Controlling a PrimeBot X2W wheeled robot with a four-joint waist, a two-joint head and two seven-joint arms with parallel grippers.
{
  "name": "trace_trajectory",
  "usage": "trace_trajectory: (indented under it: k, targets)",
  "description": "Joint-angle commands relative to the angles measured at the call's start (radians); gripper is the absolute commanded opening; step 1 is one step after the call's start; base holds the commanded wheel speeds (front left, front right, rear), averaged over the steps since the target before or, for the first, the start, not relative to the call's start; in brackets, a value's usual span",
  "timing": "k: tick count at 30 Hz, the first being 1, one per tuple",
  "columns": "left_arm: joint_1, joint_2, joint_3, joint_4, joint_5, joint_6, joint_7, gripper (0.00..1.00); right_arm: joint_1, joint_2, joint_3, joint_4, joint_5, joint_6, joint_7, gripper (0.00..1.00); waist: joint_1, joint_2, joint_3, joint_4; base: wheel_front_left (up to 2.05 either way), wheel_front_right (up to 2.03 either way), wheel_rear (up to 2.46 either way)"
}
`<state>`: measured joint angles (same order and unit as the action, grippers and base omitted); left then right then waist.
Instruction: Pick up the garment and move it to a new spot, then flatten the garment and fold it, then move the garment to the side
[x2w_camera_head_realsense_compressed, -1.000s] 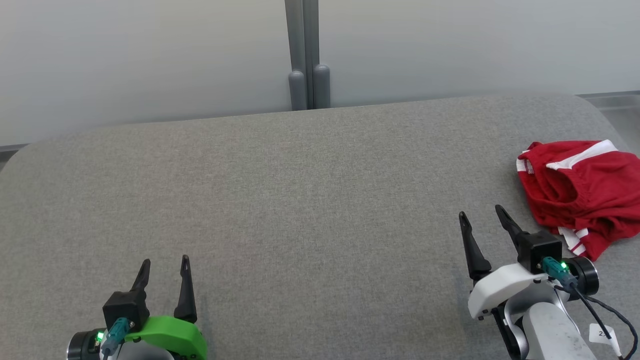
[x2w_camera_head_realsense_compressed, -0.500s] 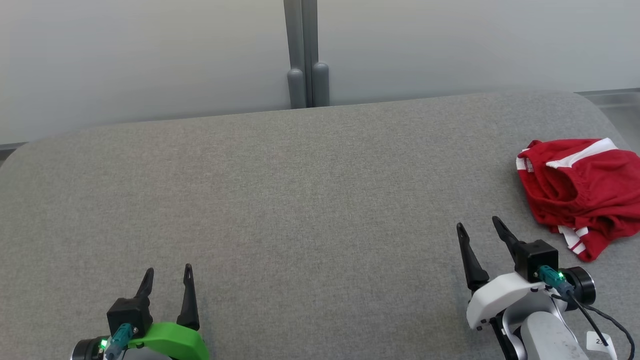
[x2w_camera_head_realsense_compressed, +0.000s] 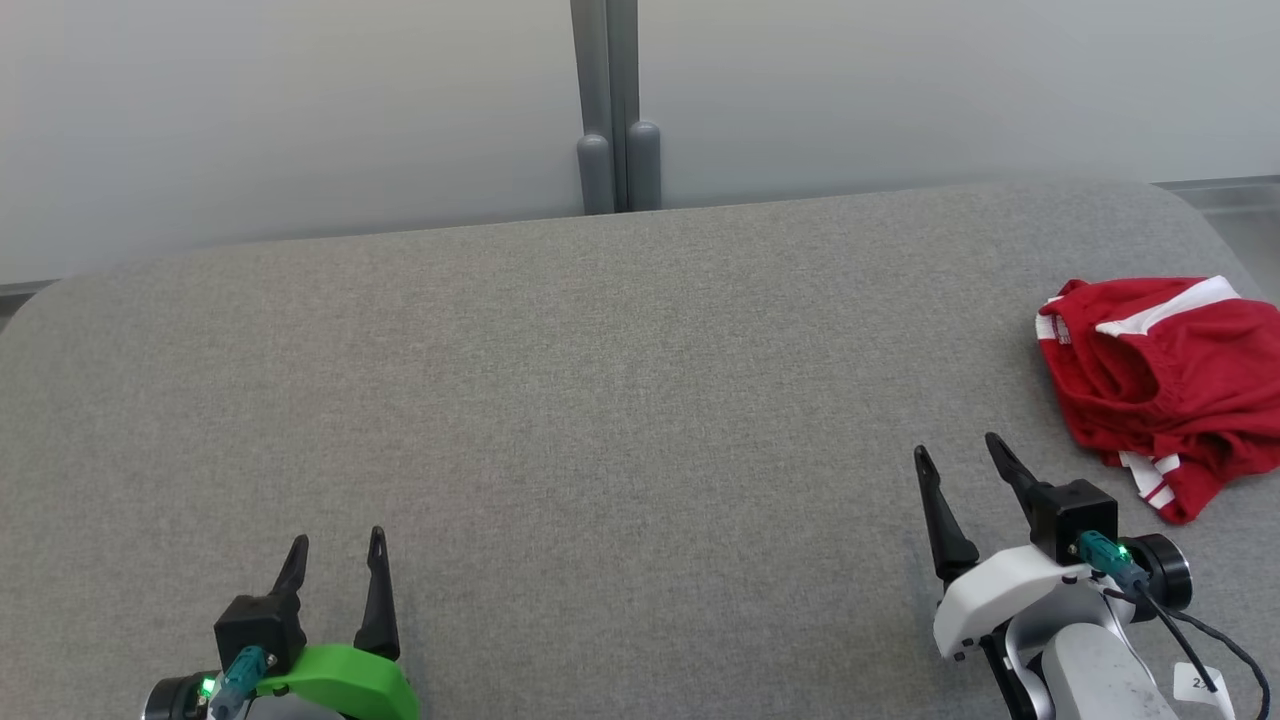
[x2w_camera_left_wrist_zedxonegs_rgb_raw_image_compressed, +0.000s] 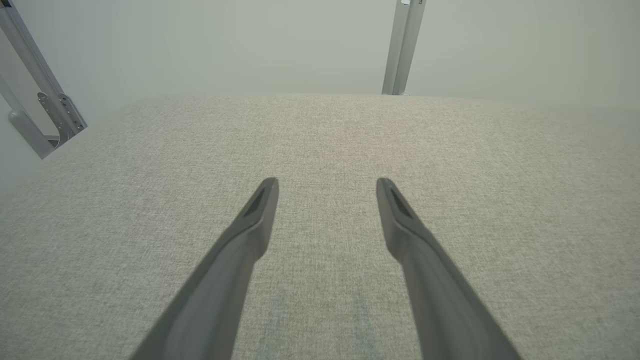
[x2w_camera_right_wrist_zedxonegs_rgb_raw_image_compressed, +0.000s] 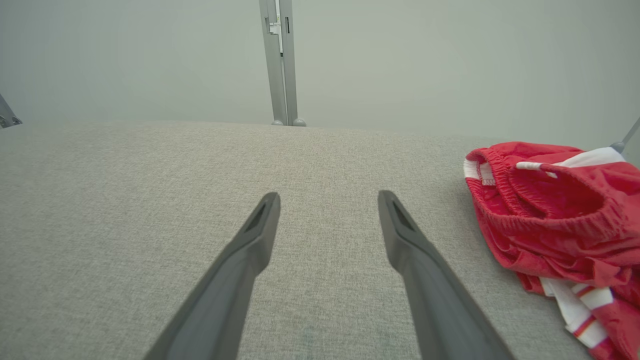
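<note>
The garment (x2w_camera_head_realsense_compressed: 1170, 385) is a pair of red shorts with white stripes, lying bunched up at the far right of the grey table (x2w_camera_head_realsense_compressed: 600, 400). In the right wrist view the garment (x2w_camera_right_wrist_zedxonegs_rgb_raw_image_compressed: 560, 220) lies to the right of the fingers, apart from them. My right gripper (x2w_camera_head_realsense_compressed: 960, 452) stands open near the front right, a little to the left of and nearer than the garment, holding nothing; its jaws show wide apart in its own wrist view (x2w_camera_right_wrist_zedxonegs_rgb_raw_image_compressed: 327, 200). My left gripper (x2w_camera_head_realsense_compressed: 335, 545) is open at the front left, far from the garment, and empty in its wrist view (x2w_camera_left_wrist_zedxonegs_rgb_raw_image_compressed: 327, 185) too.
A pale wall runs behind the table, with a grey post (x2w_camera_head_realsense_compressed: 615, 110) at the middle of the far edge. The table's right edge curves away close behind the garment. A metal bracket (x2w_camera_left_wrist_zedxonegs_rgb_raw_image_compressed: 45, 115) shows at the far left in the left wrist view.
Both grippers have barely moved since a second ago, still open. The garment has not moved.
</note>
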<state>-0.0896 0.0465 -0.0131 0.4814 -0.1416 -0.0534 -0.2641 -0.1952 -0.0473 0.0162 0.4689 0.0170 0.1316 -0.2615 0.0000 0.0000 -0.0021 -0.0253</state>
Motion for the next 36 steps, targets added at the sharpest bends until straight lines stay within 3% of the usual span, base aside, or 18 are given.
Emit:
trace_trajectory:
  k: [1, 16, 17, 21, 36]
  targets:
    - [-0.017, 0.005, 0.001, -0.017, -0.007, -0.007, 0.0, 1.0, -0.026, -0.004, -0.002, -0.012, 0.009, 0.0, -0.002, 1.0, 0.0, 0.0, 0.0, 0.0, 0.0, 0.0, 0.0]
    - [-0.02, 0.005, 0.001, -0.018, -0.017, -0.015, 0.0, 1.0, -0.025, -0.004, 0.003, -0.019, 0.017, -0.001, -0.002, 1.0, 0.0, 0.0, 0.006, 0.003, 0.0, 0.0, 0.0]
    - [-0.001, 0.0, 0.0, -0.002, -0.011, -0.009, 0.0, 0.0, 0.001, 0.0, 0.003, -0.001, 0.011, 0.0, 0.0, 0.0, 0.0, 0.0, 0.006, 0.003, 0.0, 0.0, 0.0]
    - [0.007, -0.004, 0.006, 0.028, -0.024, -0.01, 0.007, 0.0, 0.018, 0.004, -0.003, 0.028, 0.025, 0.0, 0.007, 0.0, 0.0, 0.0, 0.006, 0.004, 0.0, 0.0, 0.0]
    - [0.002, -0.002, 0.032, -0.026, -0.313, -0.024, 0.083, 0.0, 0.031, 0.002, -0.026, -0.025, 0.34, 0.0, 0.08, 0.0, 0.0, 0.0, 0.006, 0.006, 0.0, 0.0, 0.0]
